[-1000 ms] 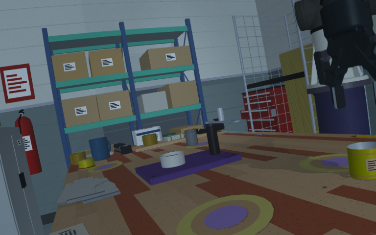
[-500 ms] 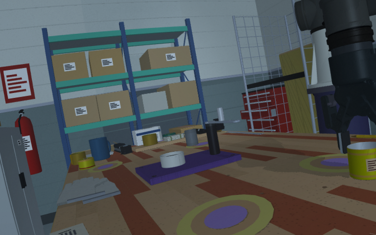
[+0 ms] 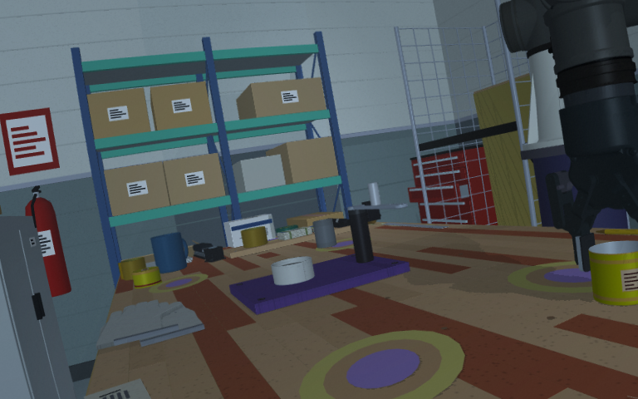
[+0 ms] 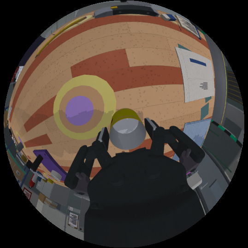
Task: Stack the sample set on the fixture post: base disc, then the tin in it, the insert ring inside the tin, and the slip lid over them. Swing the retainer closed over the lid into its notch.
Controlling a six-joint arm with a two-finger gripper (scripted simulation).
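The yellow tin [image 3: 615, 272] [image 4: 126, 131] stands upright on the bench just beside a ringed purple mat [image 3: 560, 276] [image 4: 84, 107], its open top up and a label on its side. My gripper [image 4: 126, 133] is open and holds nothing; it hangs low over the tin with a finger on either side of the rim. Far to the left the purple fixture plate [image 3: 320, 281] carries a white ring-shaped piece [image 3: 292, 270] and the black post [image 3: 361, 235]. A grey cylinder [image 3: 324, 233] stands behind the plate.
A blue mug [image 3: 168, 251] and yellow tape rolls [image 3: 146, 276] sit at the bench's far left by the shelving. Folded grey cloth [image 3: 150, 322] lies near the left edge. Another ringed mat [image 3: 383, 367] marks the near bench. Papers [image 4: 196, 76] lie to one side.
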